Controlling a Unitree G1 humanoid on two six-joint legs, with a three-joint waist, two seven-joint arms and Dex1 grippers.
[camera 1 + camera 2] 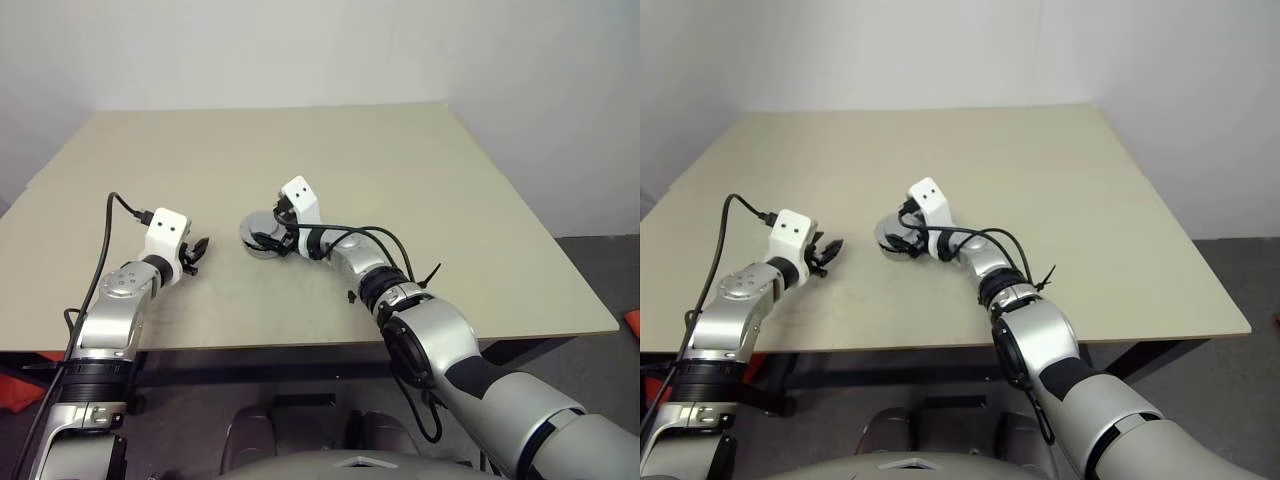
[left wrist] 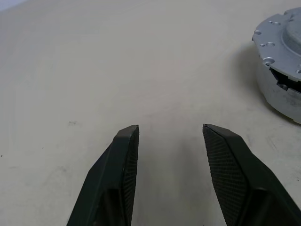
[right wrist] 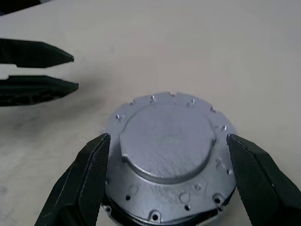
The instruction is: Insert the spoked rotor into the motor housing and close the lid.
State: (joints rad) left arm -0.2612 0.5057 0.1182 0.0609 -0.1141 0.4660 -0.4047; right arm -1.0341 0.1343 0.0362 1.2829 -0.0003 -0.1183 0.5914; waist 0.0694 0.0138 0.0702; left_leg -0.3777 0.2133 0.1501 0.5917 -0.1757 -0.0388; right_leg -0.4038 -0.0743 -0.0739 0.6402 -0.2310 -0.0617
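Note:
The motor housing [image 1: 256, 243] rests on the table [image 1: 420, 180] near its middle, a round silver-grey cup. The lid [image 3: 167, 136] lies not fully closed on top of it, so the spoked rotor is hidden. My right gripper [image 3: 168, 136] is open wide and straddles the housing, one finger close beside each side of the lid's rim; I cannot tell whether the fingers touch it. My left gripper [image 2: 170, 128] hovers low over the table to the left of the housing [image 2: 282, 89], open and holding nothing. Its two black fingers [image 3: 51, 89] also show in the right wrist view.
The beige table reaches far back and to the right. Its front edge [image 1: 300, 345] lies close under both arms. A black cable [image 1: 380, 235] loops off the right wrist.

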